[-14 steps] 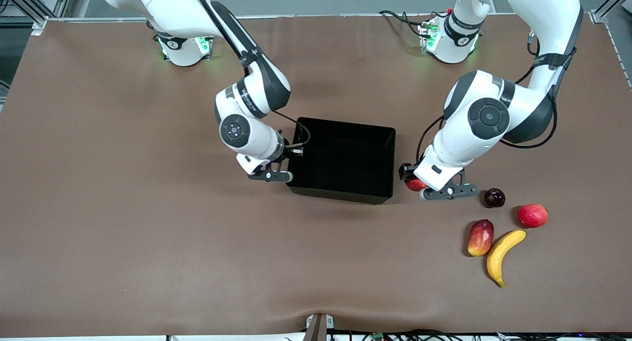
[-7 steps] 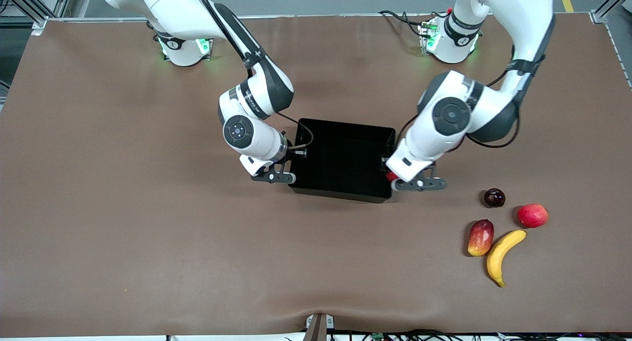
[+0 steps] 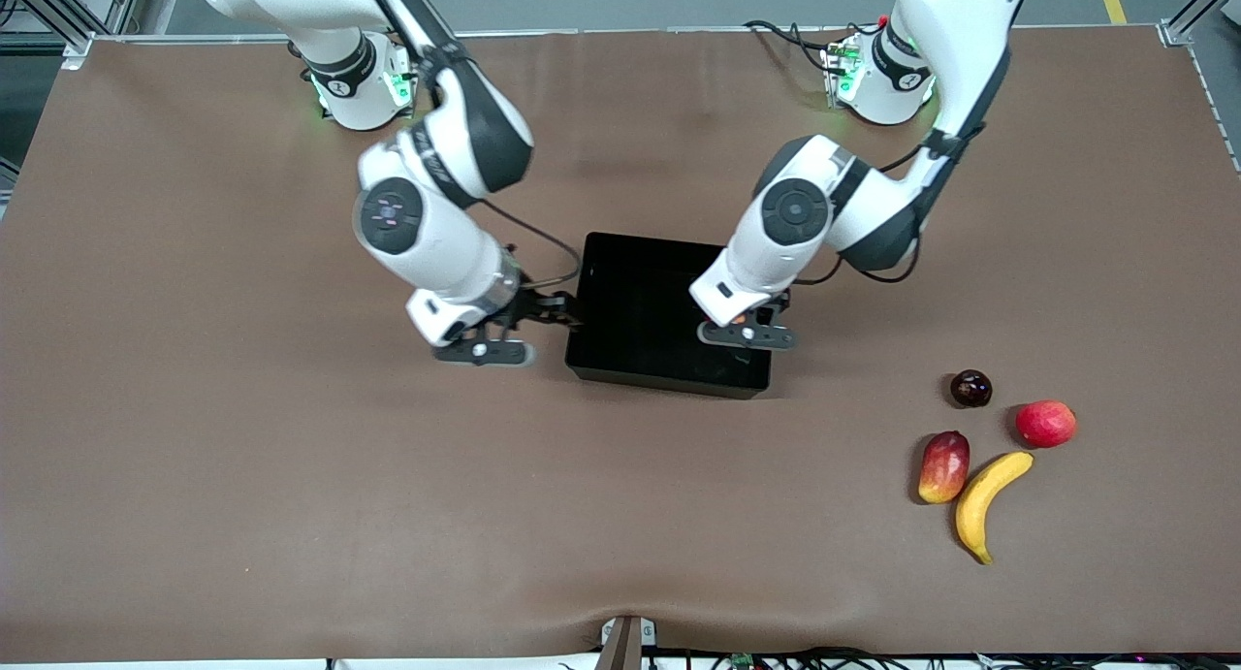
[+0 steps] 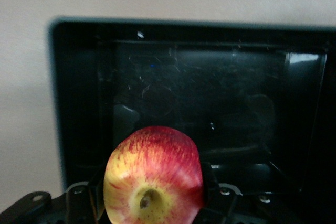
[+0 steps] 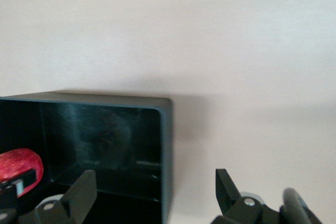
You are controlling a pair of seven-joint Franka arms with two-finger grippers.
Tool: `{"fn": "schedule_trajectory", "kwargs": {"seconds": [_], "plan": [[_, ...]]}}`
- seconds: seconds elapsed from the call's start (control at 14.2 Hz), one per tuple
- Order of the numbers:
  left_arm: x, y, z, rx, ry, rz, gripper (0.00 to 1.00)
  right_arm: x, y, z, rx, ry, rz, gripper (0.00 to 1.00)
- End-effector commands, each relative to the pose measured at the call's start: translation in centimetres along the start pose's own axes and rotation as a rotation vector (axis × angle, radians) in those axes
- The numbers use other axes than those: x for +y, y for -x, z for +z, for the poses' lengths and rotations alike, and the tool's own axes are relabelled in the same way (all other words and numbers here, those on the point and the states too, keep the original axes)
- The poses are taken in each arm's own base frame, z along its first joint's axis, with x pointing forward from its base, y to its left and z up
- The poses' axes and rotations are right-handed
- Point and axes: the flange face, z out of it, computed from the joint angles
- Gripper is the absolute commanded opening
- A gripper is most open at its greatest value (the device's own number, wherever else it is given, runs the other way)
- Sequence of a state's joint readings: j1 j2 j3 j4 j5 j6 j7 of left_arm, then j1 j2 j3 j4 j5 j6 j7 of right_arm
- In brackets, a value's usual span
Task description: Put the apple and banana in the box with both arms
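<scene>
The small round red apple mottled with yellow (image 4: 154, 176) sits clamped between the fingers of the left gripper (image 4: 154, 203), which hangs over the black rectangular open-top plastic box (image 3: 635, 302), above the end toward the left arm. The left wrist view looks past the apple's stem dimple into the box's glossy bare floor.

The right gripper (image 5: 155, 192) is at the box's other end wall, its fingers spread wide and holding nothing, one finger (image 5: 79, 195) over the box interior and the other over the worktop (image 3: 291, 476) just beside the wall.

The curved all-yellow banana (image 3: 987, 502) lies on the brown worktop toward the left arm's end, nearer the front camera than the box and well apart from it. Beside it rest an elongated red-yellow mango (image 3: 944, 466), a plain pinkish-red round fruit (image 3: 1045, 424) and a small dark glossy round fruit (image 3: 970, 388).
</scene>
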State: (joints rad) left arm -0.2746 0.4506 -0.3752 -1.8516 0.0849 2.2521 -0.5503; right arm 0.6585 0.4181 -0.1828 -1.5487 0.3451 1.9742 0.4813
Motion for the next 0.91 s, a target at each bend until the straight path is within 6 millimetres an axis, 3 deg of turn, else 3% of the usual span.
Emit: {"fn": "schedule_trajectory", "kwargs": {"seconds": [0.0,0.14,0.28,0.42,0.63,0.84], "plan": [[0.1,0.3,2.3,-0.001,-0.019,0.003,0.0,2.4,-1.9,-8.6,-0.038,0.06,0.023,1.0],[-0.1,0.9,4.1,0.011,-0.034,-0.005,0.0,6.0,-3.7,-12.3,-0.025,0.075,0.077,1.0],[0.4,1.5,5.4,0.007,-0.046,-0.004,0.0,8.2,-4.5,-15.8,0.008,0.059,0.108,1.0],[1.4,2.4,6.6,-0.011,-0.055,-0.011,0.0,10.8,-3.5,-19.8,-0.022,0.051,0.137,1.0],[1.2,2.7,7.8,-0.014,-0.081,-0.01,0.0,16.4,-3.9,-23.6,-0.007,0.034,0.201,1.0],[1.3,2.9,8.2,-0.019,-0.086,-0.024,0.0,19.6,-2.9,-26.3,0.042,0.158,0.0,1.0]]}}
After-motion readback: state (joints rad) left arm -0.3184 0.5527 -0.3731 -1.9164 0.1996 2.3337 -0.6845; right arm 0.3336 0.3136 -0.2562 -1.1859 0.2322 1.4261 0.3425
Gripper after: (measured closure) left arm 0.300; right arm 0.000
